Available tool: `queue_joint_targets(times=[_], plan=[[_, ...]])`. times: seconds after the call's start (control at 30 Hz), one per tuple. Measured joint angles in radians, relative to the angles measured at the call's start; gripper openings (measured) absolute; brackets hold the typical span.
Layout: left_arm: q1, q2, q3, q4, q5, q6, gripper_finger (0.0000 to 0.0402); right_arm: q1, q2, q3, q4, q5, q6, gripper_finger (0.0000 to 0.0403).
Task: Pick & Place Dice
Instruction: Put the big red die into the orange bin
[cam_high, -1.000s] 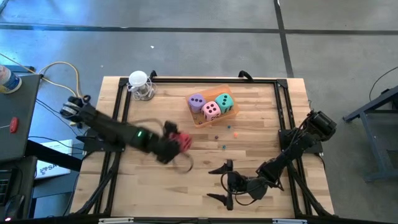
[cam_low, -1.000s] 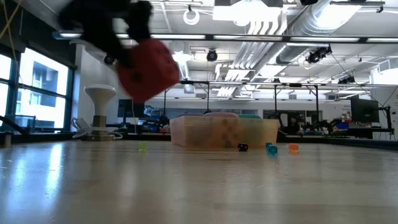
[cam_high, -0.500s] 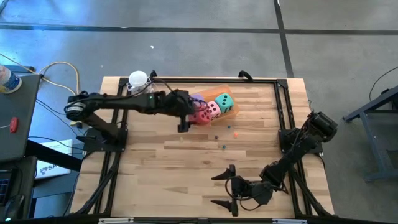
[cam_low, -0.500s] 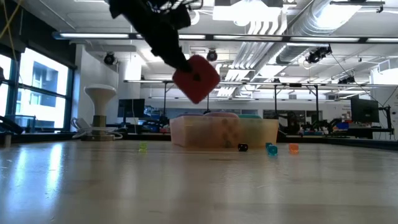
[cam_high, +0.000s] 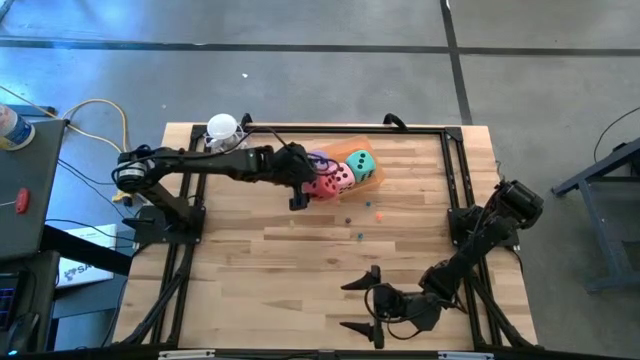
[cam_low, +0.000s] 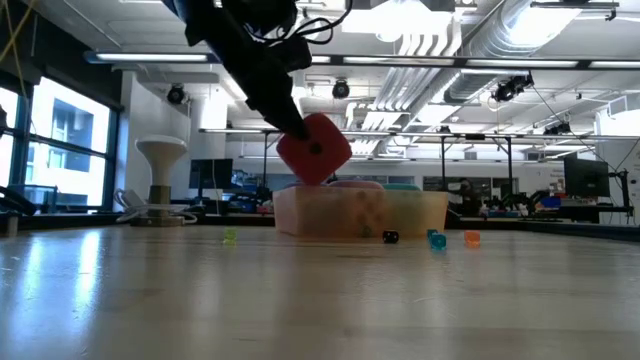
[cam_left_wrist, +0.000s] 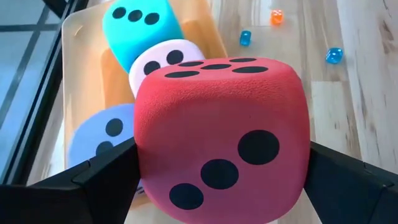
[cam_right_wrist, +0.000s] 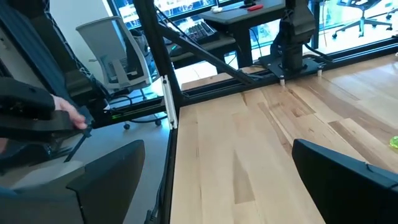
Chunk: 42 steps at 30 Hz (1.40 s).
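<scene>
The left gripper's fingers (cam_left_wrist: 106, 177) are clamped on the red die (cam_left_wrist: 221, 134), one dark finger pressed to each side of it, so the left gripper (cam_high: 303, 186) holds the cube in the air just above the near edge of the translucent container (cam_low: 300, 215). In the left wrist view the red die shows three dark pips on its facing side and a row of pips on its upper side.

Inside the container (cam_left_wrist: 78, 68) sit three more dice, packed close together: the teal die (cam_left_wrist: 140, 28) with three dark pips in a row, the pink die (cam_left_wrist: 165, 59) next to it, and the purple die (cam_left_wrist: 99, 134) nearest the held cube. From above, the teal die (cam_high: 361, 164) lies at the container's right end, the pink one (cam_high: 340, 176) in the middle, the purple one (cam_high: 318, 160) partly hidden under the arm.

No readable writing or brand shows on the dice or the container.

A few tiny coloured dice (cam_high: 361, 237) lie scattered on the wooden table (cam_high: 250, 280) just in front of the container. The right gripper (cam_high: 365, 305) rests near the table's front edge, well apart from the dice, its fingers spread wide with nothing between them.
</scene>
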<state>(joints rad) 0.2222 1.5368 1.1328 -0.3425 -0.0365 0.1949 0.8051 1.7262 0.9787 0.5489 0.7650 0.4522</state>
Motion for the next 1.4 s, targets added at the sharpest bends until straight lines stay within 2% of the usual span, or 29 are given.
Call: queue_joint_targets(times=[0.2,0.47,0.97,1.4], plan=[[0.000,0.007,0.000,-0.001,-0.109,-0.094,0.0377,0.000,0.000,0.000,-0.008,0.000,0.000,0.0400],[-0.012,0.061,0.002,-0.013,-0.116,-0.096,0.0397,0.000,0.000,0.000,-0.014,-0.001,0.000,0.0400],[-0.017,0.077,0.002,-0.024,-0.100,-0.151,0.0400,-0.001,0.000,0.000,-0.023,-0.001,-0.003,0.0400],[-0.029,-0.015,-0.001,-0.142,-0.124,-0.149,0.0400,-0.003,0.000,0.000,-0.052,-0.001,0.010,0.0400]])
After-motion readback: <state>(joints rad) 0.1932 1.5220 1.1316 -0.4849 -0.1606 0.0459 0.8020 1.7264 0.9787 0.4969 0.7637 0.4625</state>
